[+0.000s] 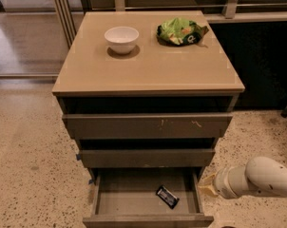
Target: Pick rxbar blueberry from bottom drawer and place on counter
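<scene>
The rxbar blueberry (pixel 167 196), a small dark bar with white markings, lies flat in the open bottom drawer (pixel 134 201), right of its middle. The two drawers above are slightly ajar. The counter (pixel 148 65) is the tan top of the cabinet. My gripper (pixel 207 186) is at the end of the white arm, low at the right, just outside the drawer's right side wall and level with it. It is to the right of the bar and apart from it.
A white bowl (pixel 121 39) and a green snack bag (pixel 180 31) sit at the back of the counter. Speckled floor surrounds the cabinet. A dark cabinet stands to the right, and a glass partition stands at the back left.
</scene>
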{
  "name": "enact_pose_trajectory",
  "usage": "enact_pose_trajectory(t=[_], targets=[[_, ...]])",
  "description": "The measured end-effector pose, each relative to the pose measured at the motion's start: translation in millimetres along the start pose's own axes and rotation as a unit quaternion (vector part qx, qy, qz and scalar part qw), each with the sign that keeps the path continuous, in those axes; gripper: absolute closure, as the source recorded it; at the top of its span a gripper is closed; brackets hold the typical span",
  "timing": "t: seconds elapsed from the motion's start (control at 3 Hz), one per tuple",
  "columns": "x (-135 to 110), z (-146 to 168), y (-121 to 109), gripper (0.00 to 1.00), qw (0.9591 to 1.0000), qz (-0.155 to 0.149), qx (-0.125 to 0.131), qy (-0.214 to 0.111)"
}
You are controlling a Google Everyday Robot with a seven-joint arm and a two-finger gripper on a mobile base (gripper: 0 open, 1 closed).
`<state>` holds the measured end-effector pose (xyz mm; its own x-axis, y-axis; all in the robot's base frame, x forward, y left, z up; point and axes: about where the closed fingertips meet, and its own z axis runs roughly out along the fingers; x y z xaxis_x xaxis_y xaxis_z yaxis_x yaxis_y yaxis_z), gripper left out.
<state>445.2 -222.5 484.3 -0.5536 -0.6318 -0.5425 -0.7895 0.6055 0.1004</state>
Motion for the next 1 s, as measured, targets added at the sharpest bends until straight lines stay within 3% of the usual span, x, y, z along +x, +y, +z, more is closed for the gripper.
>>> enact_pose_trajectory(t=[0.33, 0.67, 1.0], targets=[[4, 37, -3, 1.00, 0.9989, -0.005, -0.002, -0.047], [8, 83, -5, 1.00, 0.9963, -0.008, -0.022, -0.083], [15, 105, -1, 1.00, 0.9950, -0.004, -0.035, -0.093]])
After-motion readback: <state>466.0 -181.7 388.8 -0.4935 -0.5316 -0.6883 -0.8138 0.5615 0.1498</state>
